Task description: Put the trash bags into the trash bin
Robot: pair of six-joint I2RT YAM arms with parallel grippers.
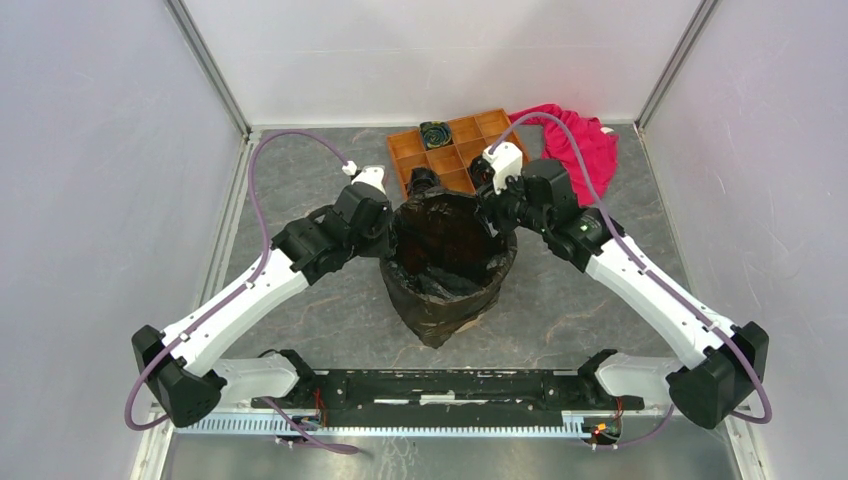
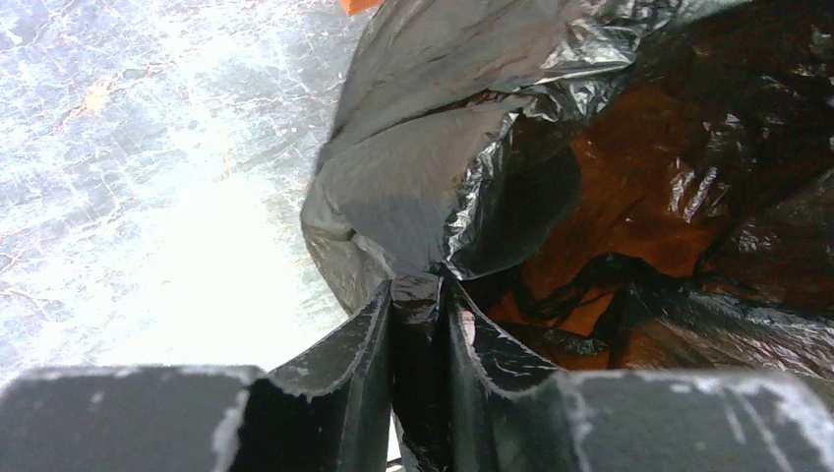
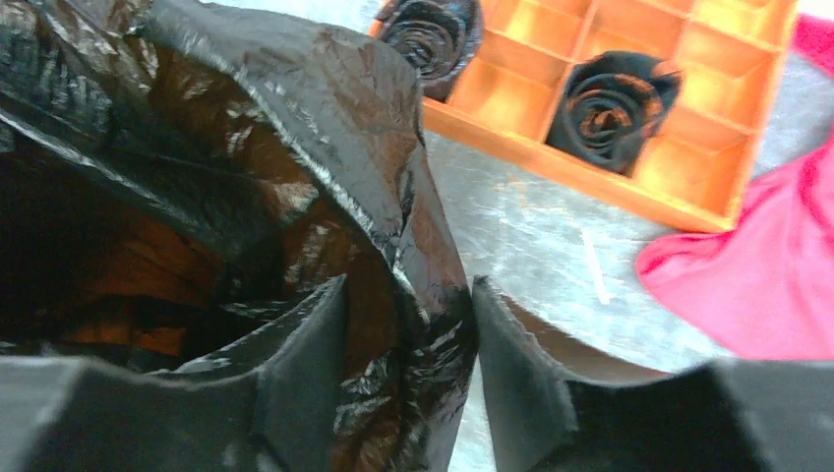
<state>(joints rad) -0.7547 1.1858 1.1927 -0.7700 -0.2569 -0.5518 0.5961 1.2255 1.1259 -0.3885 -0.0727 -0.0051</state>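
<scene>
We see trash bag (image 1: 447,290) lining trash bin (image 2: 639,187) on tabletop (image 1: 600,310). Our left tool (image 2: 418,295) pinches rim film; right tool (image 3: 411,293) parted, film loose between. Film light, limp, slippery: we judge bunched rim best hold.

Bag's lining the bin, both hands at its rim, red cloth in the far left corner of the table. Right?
Not quite: the red cloth lies in the far right corner, beside the orange tray, as the top external view shows. The rest stands.
</scene>
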